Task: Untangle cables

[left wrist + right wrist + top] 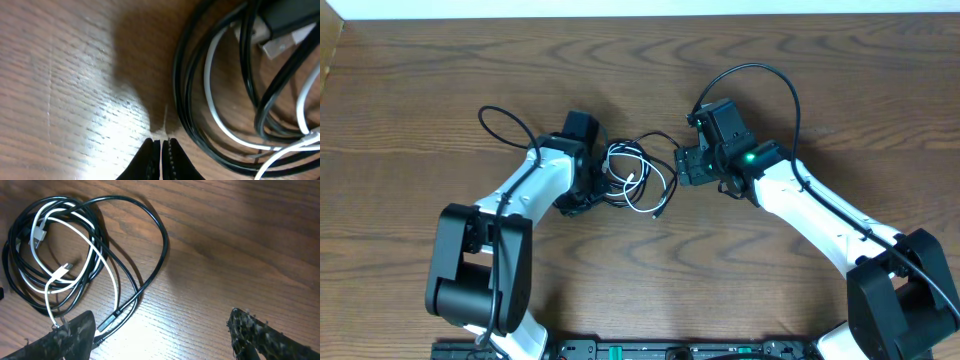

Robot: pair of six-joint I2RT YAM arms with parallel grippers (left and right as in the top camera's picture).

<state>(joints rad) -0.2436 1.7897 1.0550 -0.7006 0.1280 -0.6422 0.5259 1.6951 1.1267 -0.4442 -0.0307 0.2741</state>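
The cables lie in one loose, overlapping coil on the tabletop, between the two arms. A white cable is threaded through the black cables. One black loop stands out from the coil on the side toward the right arm. A black plug end lies clear of the coil, near the finger at the left of the right wrist view. The left hand has its fingers pressed together on nothing, with the tips at bare wood just beside the outermost black strand, not around it. The right hand has its fingers wide apart, low over the wood beside the bundle, and holds nothing. The cords are judged light, limp and much thinner than the fingers. They should lift without resistance, but friction at each crossing will likely drag neighbouring strands along. The smooth jackets may slip from a shallow pinch, so the fingers should straddle one strand and close right down at the wood. The plug ends are rigid and liable to snag inside loops. The preferred places to take hold are where a strand lies alone: the outlying black loop, or the cord just behind the free black plug end. The other hand should pin the remaining coil while the strand is drawn out slowly.
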